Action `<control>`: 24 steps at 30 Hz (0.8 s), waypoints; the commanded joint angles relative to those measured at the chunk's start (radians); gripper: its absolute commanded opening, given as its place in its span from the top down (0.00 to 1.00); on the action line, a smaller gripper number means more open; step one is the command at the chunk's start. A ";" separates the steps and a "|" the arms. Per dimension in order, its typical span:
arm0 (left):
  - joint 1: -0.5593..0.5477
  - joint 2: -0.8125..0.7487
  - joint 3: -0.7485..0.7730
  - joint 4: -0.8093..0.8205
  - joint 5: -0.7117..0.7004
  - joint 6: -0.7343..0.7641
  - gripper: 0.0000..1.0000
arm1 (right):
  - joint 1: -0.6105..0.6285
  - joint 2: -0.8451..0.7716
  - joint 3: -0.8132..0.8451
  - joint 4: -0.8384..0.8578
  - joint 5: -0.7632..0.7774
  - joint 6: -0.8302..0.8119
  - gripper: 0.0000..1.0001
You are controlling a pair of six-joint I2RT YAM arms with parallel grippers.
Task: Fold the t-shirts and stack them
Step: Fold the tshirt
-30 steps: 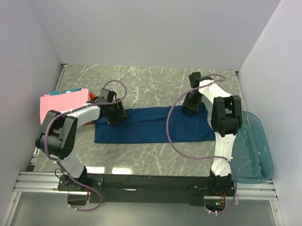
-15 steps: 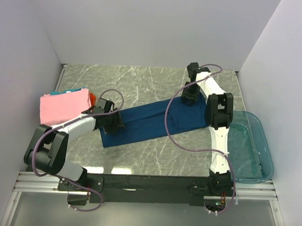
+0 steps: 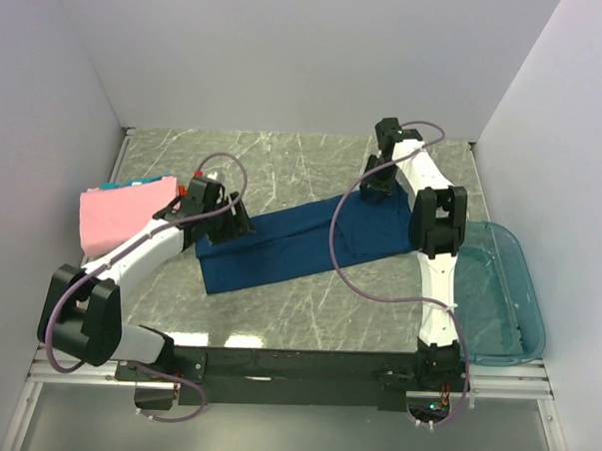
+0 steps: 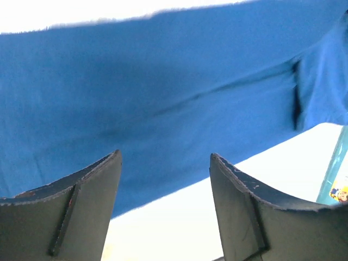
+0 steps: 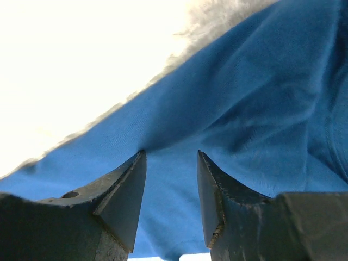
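Grey marble table [image 3: 284, 160], white walls [image 3: 288, 55] on three sides. My left gripper [image 3: 233, 225] is spread wide, fingers [image 4: 81, 206] well apart with nothing between them. It sits over the left end of the navy t-shirt [image 3: 290, 247], and I can't tell if the tips touch the cloth. In the left wrist view the blue cloth runs straight ahead of the tips, with bare table nearer the fingers. My right gripper [image 3: 374, 192] is at the other, far end of the same shirt. Its fingers [image 5: 122, 201] show a narrow gap and blue cloth fills that gap, with creases pulling toward one tip. I can't tell whether it is clamped or loose. The navy t-shirt lies as a long folded strip slanting between the two grippers, the right end farther back. A pink t-shirt [image 3: 116, 222] lies flat just outside the left gripper, with a sliver of orange t-shirt [image 3: 184, 192] between the two. The edge of a teal t-shirt [image 3: 111, 185] peeks out beyond the pink. A translucent teal tub [image 3: 532, 315] sits well out past the right arm, at the table's right edge. A purple cable [image 3: 335, 257] loops off each arm.
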State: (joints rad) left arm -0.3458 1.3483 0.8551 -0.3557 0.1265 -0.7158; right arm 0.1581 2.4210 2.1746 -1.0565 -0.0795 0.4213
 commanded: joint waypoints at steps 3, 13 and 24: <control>0.031 0.092 0.085 0.037 -0.013 0.091 0.29 | -0.006 -0.189 0.021 0.009 -0.002 0.007 0.51; 0.031 0.190 -0.028 0.115 -0.036 0.081 0.29 | -0.005 -0.390 -0.364 0.111 -0.026 0.031 0.52; 0.031 0.143 -0.155 0.133 -0.042 0.023 0.29 | 0.001 -0.323 -0.467 0.159 -0.020 0.062 0.53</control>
State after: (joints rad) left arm -0.3134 1.5063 0.7494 -0.2024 0.1040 -0.6708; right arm 0.1581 2.0804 1.6947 -0.9375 -0.0990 0.4625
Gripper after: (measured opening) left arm 0.707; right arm 0.469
